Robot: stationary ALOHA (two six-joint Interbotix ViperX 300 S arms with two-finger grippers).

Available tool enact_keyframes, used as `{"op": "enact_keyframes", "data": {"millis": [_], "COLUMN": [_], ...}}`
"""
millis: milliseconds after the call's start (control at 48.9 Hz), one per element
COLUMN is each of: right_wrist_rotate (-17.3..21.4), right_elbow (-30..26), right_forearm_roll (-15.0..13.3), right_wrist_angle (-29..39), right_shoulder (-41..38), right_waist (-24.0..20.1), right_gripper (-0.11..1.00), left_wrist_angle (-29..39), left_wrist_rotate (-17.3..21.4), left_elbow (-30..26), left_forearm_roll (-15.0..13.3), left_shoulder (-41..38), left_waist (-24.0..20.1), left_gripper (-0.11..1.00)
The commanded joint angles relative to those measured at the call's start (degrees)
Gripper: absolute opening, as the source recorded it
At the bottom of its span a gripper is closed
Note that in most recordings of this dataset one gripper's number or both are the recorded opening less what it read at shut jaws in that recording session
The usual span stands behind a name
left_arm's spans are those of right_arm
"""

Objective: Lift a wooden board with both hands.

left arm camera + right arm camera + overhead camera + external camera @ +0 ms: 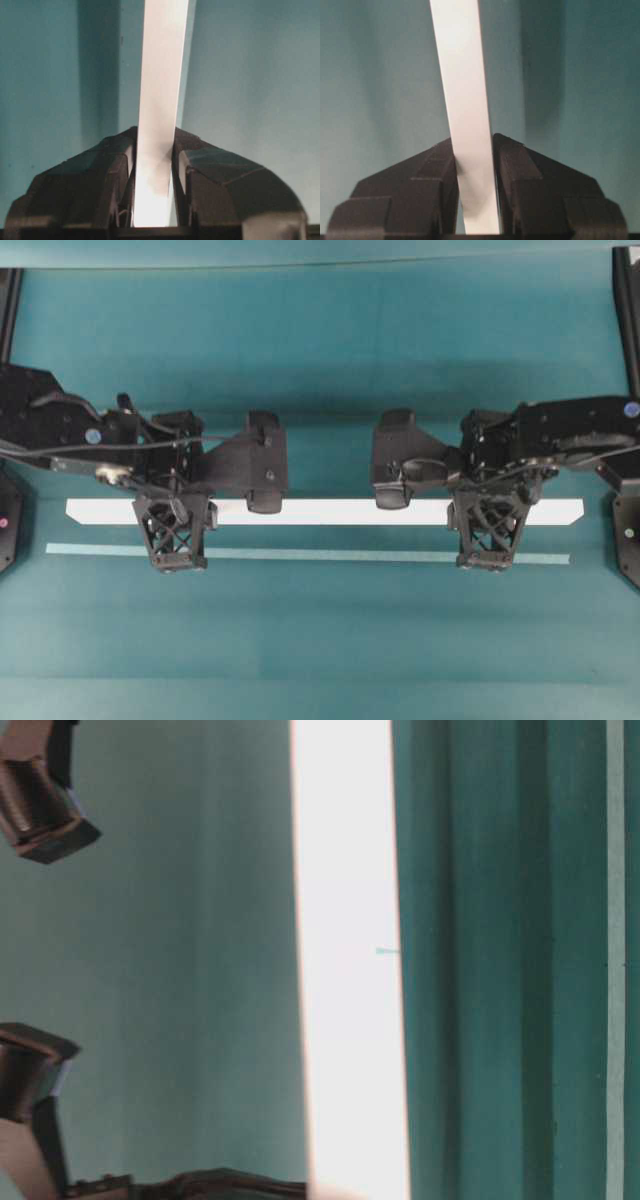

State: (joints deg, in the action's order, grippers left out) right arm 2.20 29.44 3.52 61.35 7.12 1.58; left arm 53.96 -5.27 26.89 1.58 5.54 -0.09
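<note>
The wooden board (330, 512) is a long white plank that runs left to right across the teal table. My left gripper (175, 520) is shut on it near its left end. My right gripper (490, 520) is shut on it near its right end. In the left wrist view the board (162, 75) runs away from the gripper (154, 150), with a black finger pressed on each side. The right wrist view shows the same for the board (462, 75) and the gripper (474, 150). Dark shadow bands lie apart from the board, so it appears raised off the table. The board also shows in the table-level view (345, 960).
A thin pale teal tape strip (330, 554) lies on the table just in front of the board and parallel to it. It also shows in the table-level view (615, 960). Dark robot parts (40, 800) sit at that view's left edge. Black arm bases stand at both sides (625, 540).
</note>
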Motion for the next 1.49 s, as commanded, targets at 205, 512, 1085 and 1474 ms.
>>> {"op": "enact_keyframes", "data": {"millis": [205, 512, 1085, 1474], "right_wrist_rotate": [-0.35, -0.35, -1.14, -1.67], "right_elbow": [1.76, 4.22, 8.44, 8.79], "right_forearm_roll": [0.35, 0.35, 0.35, 0.44], "right_wrist_angle": [-5.01, -11.07, -20.57, -21.45], "right_shoulder": [-3.08, -6.42, -10.02, -11.25], "right_waist": [-1.58, -1.85, -1.76, -1.67], "right_gripper": [0.21, 0.21, 0.21, 0.21], "left_wrist_angle": [-4.75, -10.72, -16.52, -18.11], "left_wrist_rotate": [-0.18, 0.00, -0.44, -0.79], "left_elbow": [3.08, 5.71, 8.26, 8.61], "left_forearm_roll": [0.18, 0.18, 0.18, 0.09], "left_shoulder": [-1.14, -3.78, -7.82, -8.09], "left_waist": [0.09, 0.00, -0.35, 0.00], "left_gripper": [0.17, 0.17, 0.17, 0.17]}}
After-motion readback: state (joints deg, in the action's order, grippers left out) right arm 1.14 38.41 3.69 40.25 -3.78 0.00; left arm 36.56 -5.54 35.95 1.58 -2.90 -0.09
